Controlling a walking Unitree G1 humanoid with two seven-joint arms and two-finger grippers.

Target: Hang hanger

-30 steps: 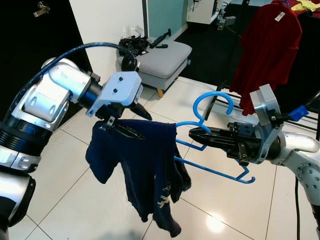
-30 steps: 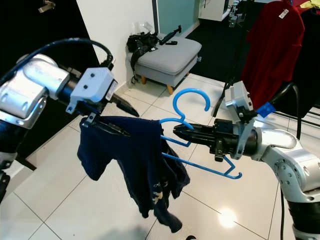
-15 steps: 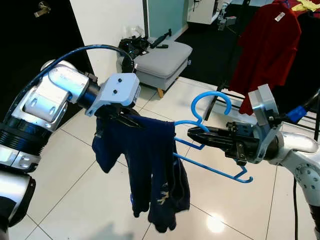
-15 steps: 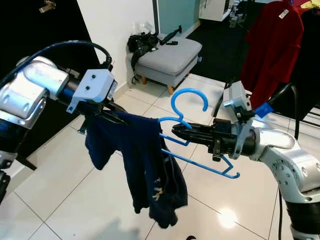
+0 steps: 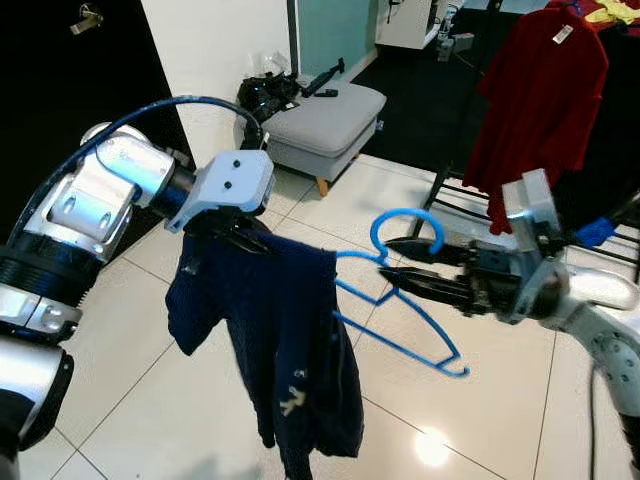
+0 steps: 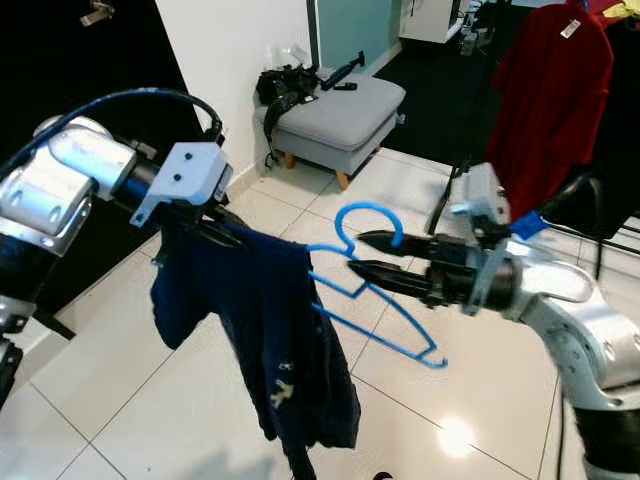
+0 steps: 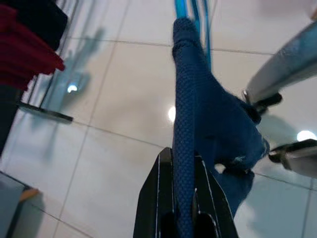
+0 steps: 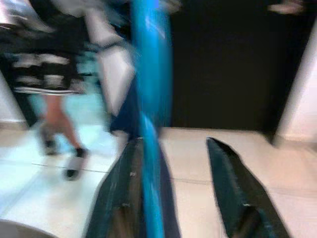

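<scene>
Hanger [image 5: 400, 300] half under navy shirt [image 5: 290, 340], L gripper [image 7: 182, 198] jaws clamp shirt; R gripper [image 5: 392, 260] jaws wide, blurred.

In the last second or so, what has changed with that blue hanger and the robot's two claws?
The right gripper has opened and let go of the blue hanger, which has tipped downward. The left gripper stays shut on the navy garment, holding it up as before.

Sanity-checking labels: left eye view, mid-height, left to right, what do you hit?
left gripper → navy garment → blue hanger → right gripper → red garment, hanging behind.
</scene>
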